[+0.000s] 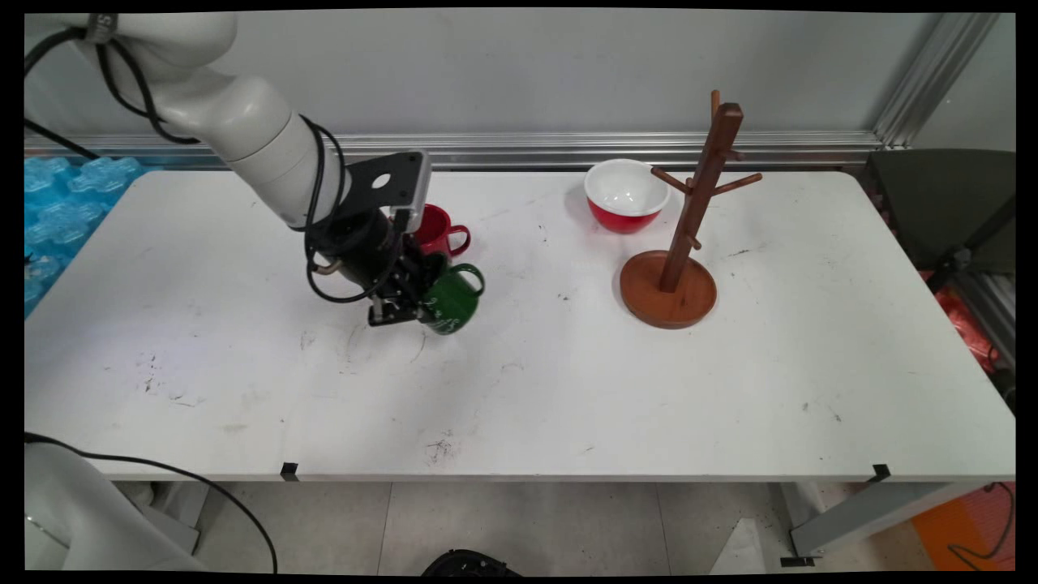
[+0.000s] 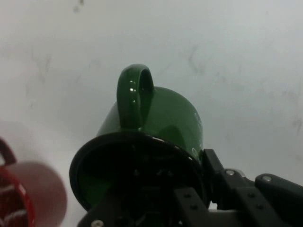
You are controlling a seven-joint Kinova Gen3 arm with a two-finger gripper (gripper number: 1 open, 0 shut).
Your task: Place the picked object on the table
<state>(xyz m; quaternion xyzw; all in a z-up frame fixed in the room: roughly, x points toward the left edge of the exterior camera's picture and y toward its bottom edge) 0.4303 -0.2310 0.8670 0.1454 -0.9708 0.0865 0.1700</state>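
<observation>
We see white table (image 1: 568,389), long side toward us, top marked with dark scuffs and smudges. Standing on it: red mug (image 1: 438,229) left of centre, upright, handle to right; red bowl (image 1: 626,197) with white inside, near far edge; wooden mug tree (image 1: 689,235) just beside bowl, round base flat on top, pegs bare. Green mug (image 1: 452,302) tilted, just in front of red mug; we cannot tell whether it touches top. Two black tape tabs (image 1: 289,469) on near edge.
</observation>
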